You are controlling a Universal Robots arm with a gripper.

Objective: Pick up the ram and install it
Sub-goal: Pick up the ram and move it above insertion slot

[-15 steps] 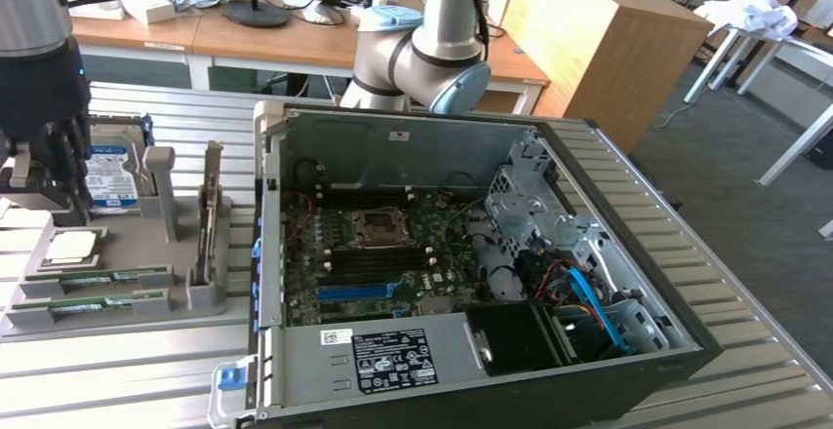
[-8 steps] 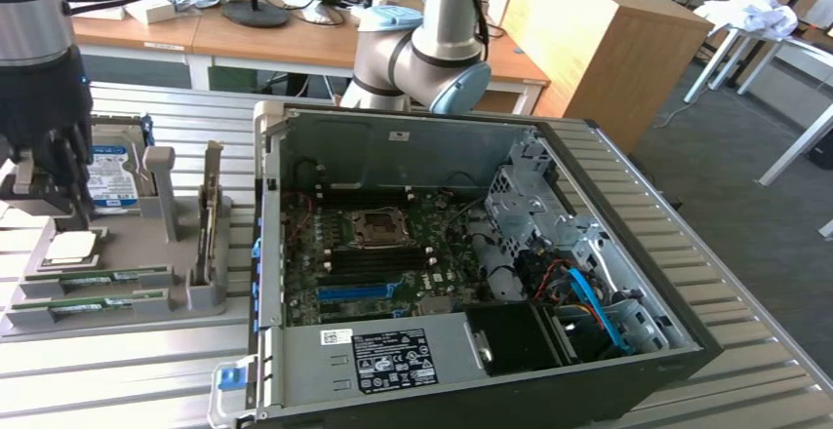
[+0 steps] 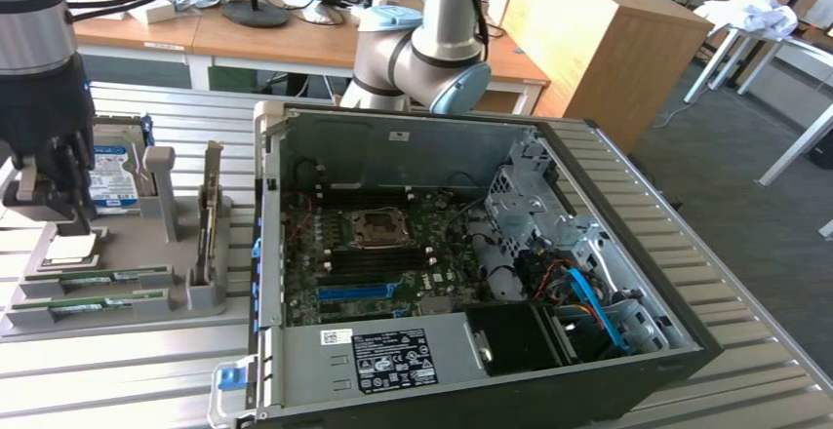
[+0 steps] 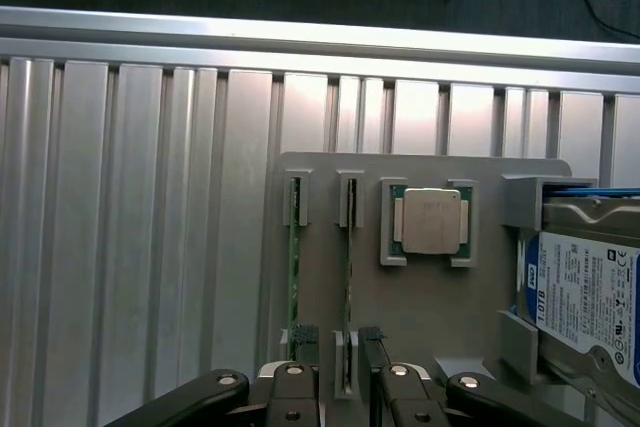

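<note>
grey plastic holder point(image 4: 440, 297) keeps the ram point(image 4: 347, 267) and a second stick point(image 4: 293, 277) on edge in its slots, so their flat faces are free for a pinch. the gripper point(image 4: 338, 339) hangs over the holder's end, jaws part open and holding nothing. one finger stands on each side of the ram, the stick nearer the chip point(image 4: 430, 220). beside the holder the case point(image 3: 390, 151) lies open, board facing up, seemingly to take parts from above.
</note>
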